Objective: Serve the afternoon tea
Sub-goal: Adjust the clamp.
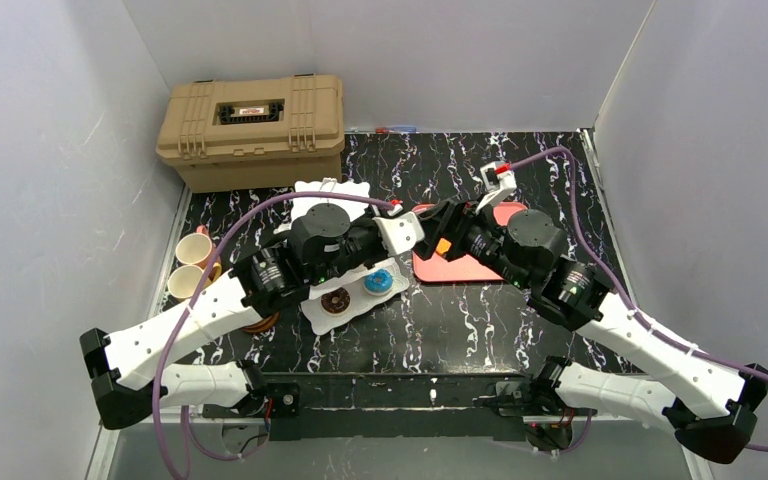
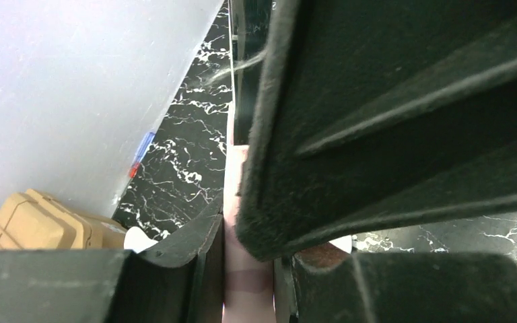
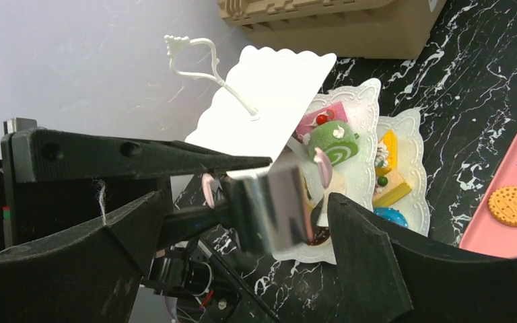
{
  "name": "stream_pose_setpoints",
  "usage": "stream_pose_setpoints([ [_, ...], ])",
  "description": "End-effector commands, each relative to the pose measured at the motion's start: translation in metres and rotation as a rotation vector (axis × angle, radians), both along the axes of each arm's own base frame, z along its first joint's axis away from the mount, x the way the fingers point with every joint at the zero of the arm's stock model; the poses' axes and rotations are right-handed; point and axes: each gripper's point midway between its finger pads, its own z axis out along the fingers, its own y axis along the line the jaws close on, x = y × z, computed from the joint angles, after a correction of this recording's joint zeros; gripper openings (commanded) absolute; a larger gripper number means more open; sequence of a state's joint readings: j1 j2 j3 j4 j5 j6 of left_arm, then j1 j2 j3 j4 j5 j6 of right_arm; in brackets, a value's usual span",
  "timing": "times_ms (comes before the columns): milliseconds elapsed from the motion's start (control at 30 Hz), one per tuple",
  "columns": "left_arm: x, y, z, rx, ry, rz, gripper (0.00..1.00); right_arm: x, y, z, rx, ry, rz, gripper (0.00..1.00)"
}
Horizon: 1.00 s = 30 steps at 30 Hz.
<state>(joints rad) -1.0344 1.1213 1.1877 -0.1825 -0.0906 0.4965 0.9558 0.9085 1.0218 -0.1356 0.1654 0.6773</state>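
1. Top view: bright, even overhead light for me, only soft shadows falling on the table (image 1: 480, 330).
2. Left wrist: well lit, with dark close-up shapes slightly soft.
3. Right wrist: the white stand (image 3: 269, 94) is nearly glaring, and my foreground is soft.

Case (image 1: 252, 128) sits upper left of frame. Stand (image 1: 358, 303) at centre, tray (image 1: 455, 268) just right of it. Cups (image 1: 184, 282) at left edge, below case.

Bench (image 1: 480, 325), front centre: bare, open passage.
Rear right strip: bare, one cable overhead.
Rear left: tan ribbed hard case (image 1: 252, 128) fills the corner.
Left edge: cups (image 1: 186, 281) hard by the wall.
Centre: three-tier stand (image 1: 360, 297), pink tray (image 1: 450, 268), left arm (image 1: 260, 280) and right arm (image 1: 560, 275) crowd together.
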Motion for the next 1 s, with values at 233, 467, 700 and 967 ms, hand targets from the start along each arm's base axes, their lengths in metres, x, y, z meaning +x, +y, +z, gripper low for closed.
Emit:
stream_pose_setpoints([
  [233,-0.003,-0.007,0.031,-0.112,0.004,-0.016,0.00,0.010,0.012,0.022,0.135,-0.084,-0.013,0.89],
  [467,-0.013,-0.010,0.039,-0.154,0.037,-0.060,0.00,0.018,0.012,0.018,0.102,-0.126,-0.041,0.76],
  [700,-0.016,-0.009,0.041,-0.167,0.045,-0.065,0.00,0.022,0.010,0.009,0.049,-0.142,-0.056,0.83],
  [967,-0.023,-0.014,0.042,-0.172,0.058,-0.110,0.00,0.020,0.017,0.006,0.060,-0.148,-0.022,0.64],
])
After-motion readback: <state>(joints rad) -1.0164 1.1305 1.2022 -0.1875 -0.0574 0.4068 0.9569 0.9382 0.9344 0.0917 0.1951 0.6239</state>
